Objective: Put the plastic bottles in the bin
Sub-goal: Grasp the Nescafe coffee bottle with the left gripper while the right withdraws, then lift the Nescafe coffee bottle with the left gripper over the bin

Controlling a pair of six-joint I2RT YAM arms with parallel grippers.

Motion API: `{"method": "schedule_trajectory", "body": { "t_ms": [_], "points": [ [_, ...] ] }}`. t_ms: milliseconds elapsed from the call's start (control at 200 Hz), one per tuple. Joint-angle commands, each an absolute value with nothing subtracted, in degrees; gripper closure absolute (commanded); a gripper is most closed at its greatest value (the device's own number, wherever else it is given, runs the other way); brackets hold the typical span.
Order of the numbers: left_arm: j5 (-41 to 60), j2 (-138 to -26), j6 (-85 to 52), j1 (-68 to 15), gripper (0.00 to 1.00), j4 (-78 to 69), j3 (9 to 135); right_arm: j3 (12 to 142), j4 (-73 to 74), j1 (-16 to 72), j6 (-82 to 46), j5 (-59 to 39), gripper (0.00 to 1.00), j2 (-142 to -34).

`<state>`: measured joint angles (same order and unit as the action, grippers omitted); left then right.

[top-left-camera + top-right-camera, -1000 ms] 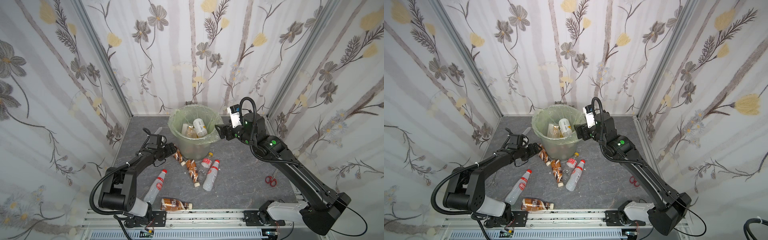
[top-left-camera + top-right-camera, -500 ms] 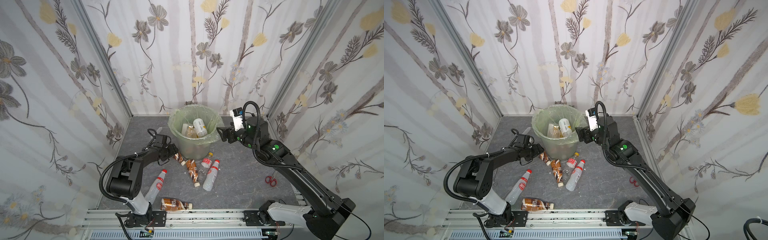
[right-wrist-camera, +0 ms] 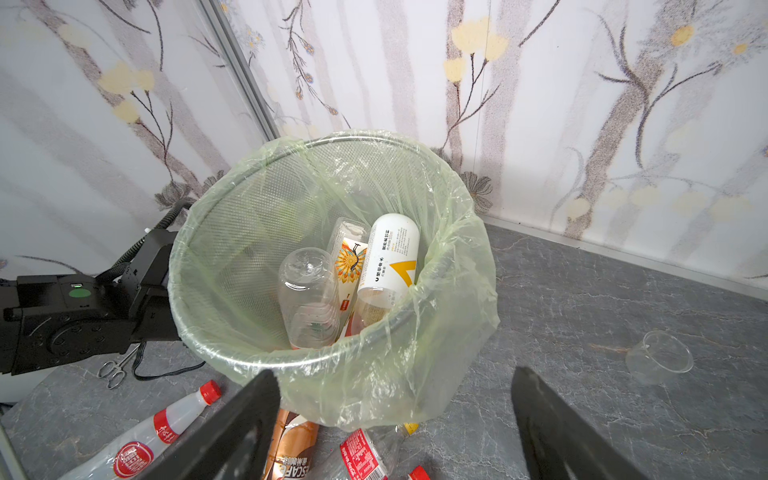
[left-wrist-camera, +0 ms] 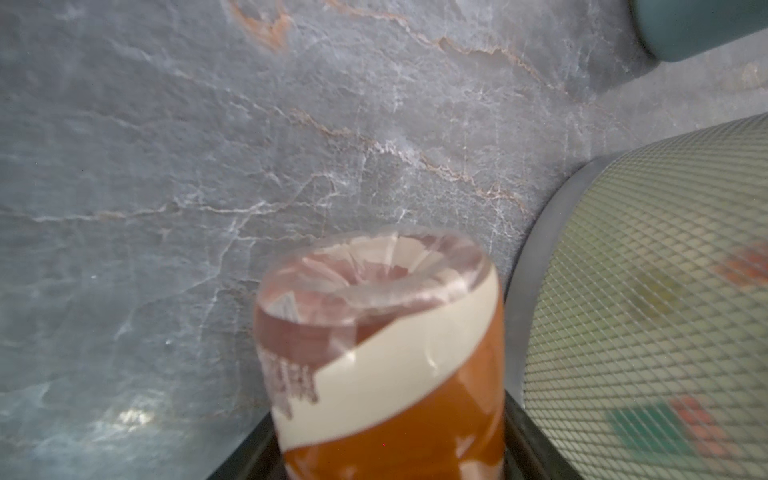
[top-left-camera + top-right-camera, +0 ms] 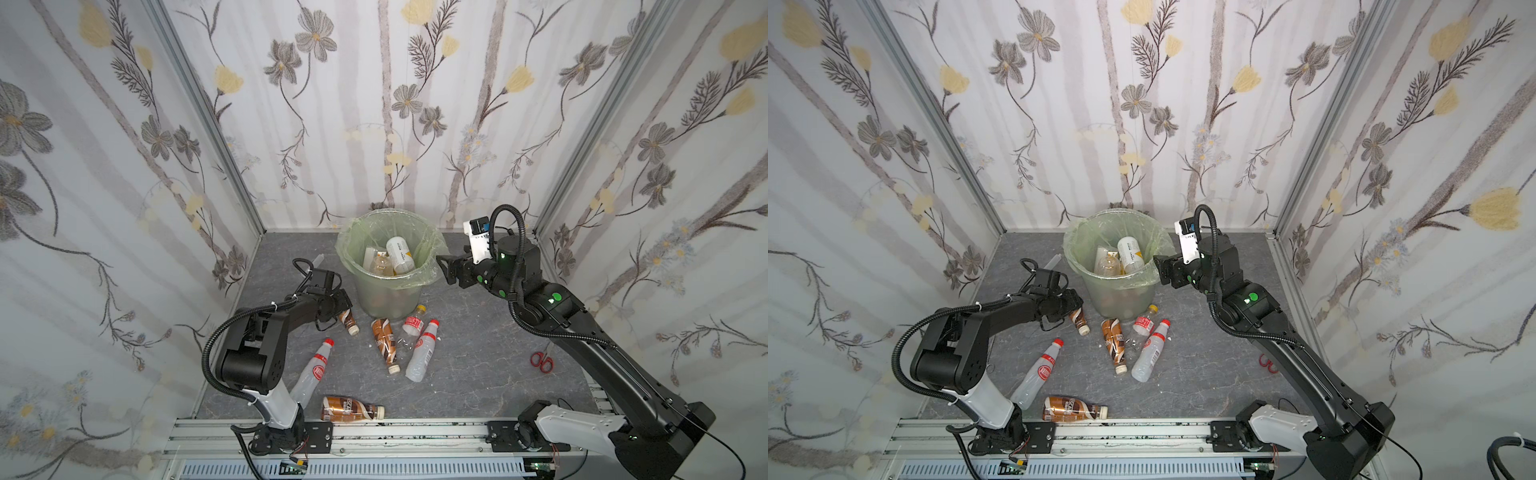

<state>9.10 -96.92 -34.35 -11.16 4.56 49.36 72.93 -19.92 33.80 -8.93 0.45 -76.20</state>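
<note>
Left jaws clamp both sides of a copper-brown, cream-banded coffee bottle [image 4: 386, 374] lying on the counter [image 4: 208, 166] just beside the bin [image 4: 644, 291]. Right jaws stand wide and empty near the bin's rim; inside lie a white bottle [image 3: 390, 253], a clear bottle [image 3: 309, 291] and a flat bottle [image 3: 349, 257].

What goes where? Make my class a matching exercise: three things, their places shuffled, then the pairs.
Things: 1 red-handled metal scissors; 2 white cylindrical plastic bottle with yellow mark; 3 clear plastic bottle with yellow cap.
Places: A inside the round green-lined mesh bin; B lying at that bin's foot; C on the grey table beside the right arm.
Pairs: 1-C; 2-A; 3-B.
</note>
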Motion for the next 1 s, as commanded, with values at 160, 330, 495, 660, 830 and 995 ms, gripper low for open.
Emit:
{"method": "schedule_trajectory", "body": {
  "t_ms": [160,330,495,660,830,995],
  "points": [
    [8.81,-96.85,-32.00,-9.78,0.45,6.62,51.21,72.33,-17.53,33.56,-9.03,0.18,0.12,-75.50],
    [7.72,-92.14,-29.99,-8.97,0.48,9.81,53.33,71.89,-17.49,33.38,-8.86,0.05,0.12,-75.07],
    [5.47,-86.05,-27.08,-7.87,0.48,13.42,56.48,71.64,-17.12,33.39,-8.64,-0.69,0.12,-75.07],
    [1.23,-81.63,-23.28,-7.50,0.48,18.02,64.25,71.54,-16.48,33.36,-8.61,-1.58,0.12,-75.17],
    [-2.77,-78.88,-19.77,-7.39,0.49,21.91,72.29,70.96,-16.26,33.32,-8.79,-1.68,0.12,-74.39],
    [-4.74,-76.35,-17.61,-7.44,0.50,22.50,78.77,69.32,-16.17,33.33,-8.53,-0.71,0.12,-72.63]
  ]
}}
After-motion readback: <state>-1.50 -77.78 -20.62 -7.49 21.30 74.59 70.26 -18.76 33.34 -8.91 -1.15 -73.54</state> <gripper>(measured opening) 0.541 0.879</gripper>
